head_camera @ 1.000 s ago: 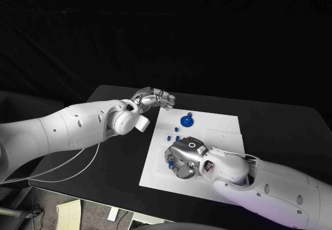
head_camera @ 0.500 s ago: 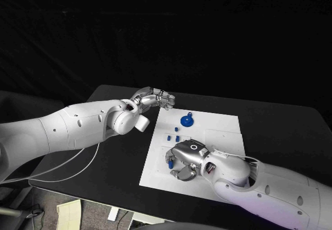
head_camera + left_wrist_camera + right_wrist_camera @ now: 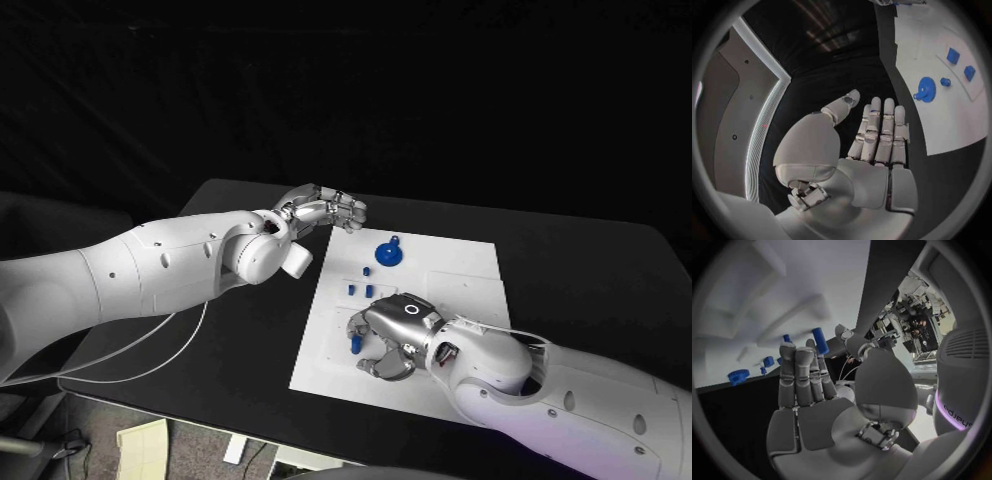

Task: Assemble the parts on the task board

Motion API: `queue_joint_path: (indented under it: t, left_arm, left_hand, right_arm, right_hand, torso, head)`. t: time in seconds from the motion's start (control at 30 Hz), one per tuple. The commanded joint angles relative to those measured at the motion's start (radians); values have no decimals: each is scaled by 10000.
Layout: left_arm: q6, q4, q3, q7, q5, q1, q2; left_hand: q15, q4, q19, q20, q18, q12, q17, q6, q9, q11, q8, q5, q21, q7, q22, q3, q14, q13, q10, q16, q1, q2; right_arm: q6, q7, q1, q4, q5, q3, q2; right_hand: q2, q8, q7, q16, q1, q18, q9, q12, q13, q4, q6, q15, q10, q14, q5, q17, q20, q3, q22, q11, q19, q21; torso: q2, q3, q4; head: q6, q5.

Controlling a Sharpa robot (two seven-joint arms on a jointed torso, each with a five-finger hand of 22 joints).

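Two hands are at work. From the head view, the right hand (image 3: 389,335) sits low over the near left part of the task board (image 3: 462,270), fingers curled around a blue part (image 3: 356,343); whether it truly grips it, I cannot tell. It has slid slightly nearer since a second ago. A blue gear (image 3: 389,250) lies at the far end. The left hand (image 3: 325,208) hovers off the board's far left corner. Its wrist view shows fingers (image 3: 879,132) straight, holding nothing. The right wrist view shows a blue peg (image 3: 819,340) beyond the fingertips (image 3: 798,357). I'd keep opening and draw the hand away.
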Motion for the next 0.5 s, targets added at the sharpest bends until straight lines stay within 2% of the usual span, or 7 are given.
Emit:
queue_joint_path:
  t: [0.03, 0.13, 0.23, 0.33, 0.5]
  left_arm:
    - [134, -35, 6, 62, 86, 4, -12]
    - [127, -64, 6, 62, 119, 4, -23]
    - [128, -82, 6, 62, 120, 4, -20]
    - [129, -101, 6, 63, 121, 4, -13]
    - [131, -123, 6, 66, 132, 3, 2]
  left_hand:
    - [-6, 13, 20, 23, 167, 20, 12, -70, -9, -12, 35, 56, -44, 6, 16, -51, 94, -12, -49, -40, -38, 95]
    - [-6, 12, 20, 23, 167, 20, 14, -71, -10, -12, 35, 56, -45, 7, 16, -52, 95, -13, -49, -42, -37, 95]
    - [-6, 10, 20, 23, 168, 20, 16, -72, -10, -12, 35, 57, -47, 6, 17, -51, 95, -15, -50, -45, -34, 95]
    - [-6, 8, 20, 23, 168, 20, 18, -72, -10, -12, 36, 57, -48, 7, 18, -50, 96, -16, -49, -47, -32, 95]
    - [-6, 8, 20, 23, 168, 20, 22, -72, -10, -13, 36, 57, -49, 7, 19, -49, 97, -17, -49, -51, -29, 98]
  right_arm:
    - [-532, 128, -8, 128, 129, 67, -106]
    - [-770, 203, -8, 245, 218, 180, -207]
    - [-859, 269, -8, 293, 425, 236, -262]
    - [-922, 322, -6, 431, 599, 344, -367]
    - [-1161, 366, -1, 719, 846, 699, -606]
  right_hand:
    - [-73, -39, -7, -44, 66, 642, -13, -34, -16, 32, -55, 27, -89, -31, 49, -10, 29, -9, 102, -13, -70, -48]
    - [-85, -37, -5, -29, 88, 642, -17, -21, -33, 62, -59, 28, -93, -23, 100, -9, 36, 4, 103, -12, -56, -50]
    - [-94, -31, -5, -17, 94, 642, -18, -8, -43, 80, -56, 26, -89, -10, 141, -8, 38, 0, 106, -13, -41, -48]
    - [-104, -24, -4, 0, 67, 642, -20, 11, -61, 113, -53, 24, -88, 7, 198, -9, 40, -36, 112, -15, -15, -40]
    - [-98, -8, -9, 16, 25, 642, -22, 45, -82, 162, -38, 17, -70, 24, 267, -12, 37, -83, 117, -23, 8, -38]
  torso:
    - [-4, 0, -5]
    - [-3, 5, -3]
    - [-2, 11, 1]
    - [-4, 11, -4]
    - [-5, 6, -19]
  head:
    - [20, -15]
    - [39, -39]
    - [69, -55]
    - [99, -73]
    - [165, -153]
